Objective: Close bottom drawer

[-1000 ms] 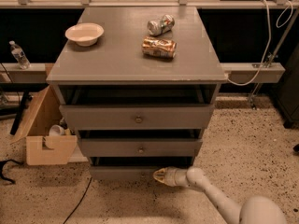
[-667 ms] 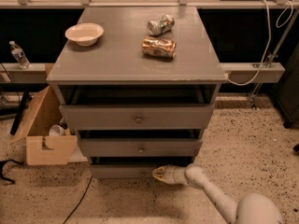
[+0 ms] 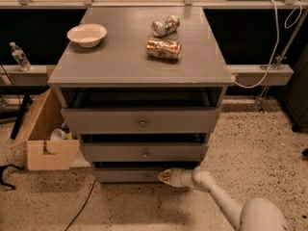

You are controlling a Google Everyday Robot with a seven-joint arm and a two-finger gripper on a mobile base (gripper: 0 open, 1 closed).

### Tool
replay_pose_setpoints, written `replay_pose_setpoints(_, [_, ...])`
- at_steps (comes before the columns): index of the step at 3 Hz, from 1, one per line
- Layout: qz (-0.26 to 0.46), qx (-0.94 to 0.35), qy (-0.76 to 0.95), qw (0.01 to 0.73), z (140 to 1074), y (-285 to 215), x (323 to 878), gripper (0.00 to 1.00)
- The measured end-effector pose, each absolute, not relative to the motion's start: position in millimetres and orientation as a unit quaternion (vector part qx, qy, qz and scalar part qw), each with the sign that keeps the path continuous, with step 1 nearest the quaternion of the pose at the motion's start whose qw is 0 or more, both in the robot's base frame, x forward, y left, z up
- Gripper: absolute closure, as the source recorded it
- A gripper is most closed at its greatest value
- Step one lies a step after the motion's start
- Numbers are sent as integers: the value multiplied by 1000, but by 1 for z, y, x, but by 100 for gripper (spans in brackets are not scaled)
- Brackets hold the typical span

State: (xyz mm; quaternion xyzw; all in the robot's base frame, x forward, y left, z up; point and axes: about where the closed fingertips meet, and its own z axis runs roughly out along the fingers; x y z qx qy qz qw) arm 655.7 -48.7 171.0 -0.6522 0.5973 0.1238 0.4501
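The grey cabinet [image 3: 139, 66] stands in the middle of the view with three drawers, all pulled out a little. The bottom drawer [image 3: 126, 175] is the lowest one; its flat grey front shows just above the floor, with a dark gap above it. My gripper [image 3: 163, 177] is at the end of the white arm [image 3: 216, 196] that comes in from the lower right. Its tip rests against the bottom drawer's front, right of centre. The drawer's knob is just left of the gripper's tip.
On the cabinet top lie a white bowl [image 3: 87, 34] and two crushed cans [image 3: 165, 25] [image 3: 164, 48]. An open cardboard box [image 3: 44, 136] stands against the cabinet's left side. A water bottle [image 3: 20, 57] stands on the left ledge. A black cable [image 3: 82, 208] runs over the speckled floor.
My gripper has moved slightly forward with the bottom drawer's front. The bottom drawer looks pushed in a little further.
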Motion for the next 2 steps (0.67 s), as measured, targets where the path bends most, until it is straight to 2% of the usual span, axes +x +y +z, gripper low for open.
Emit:
replay_pose_setpoints(1, [126,-654,599,443,171,-70,642,100])
replay_pose_setpoints(2, [140,-657,607,424,178,-110,596,100])
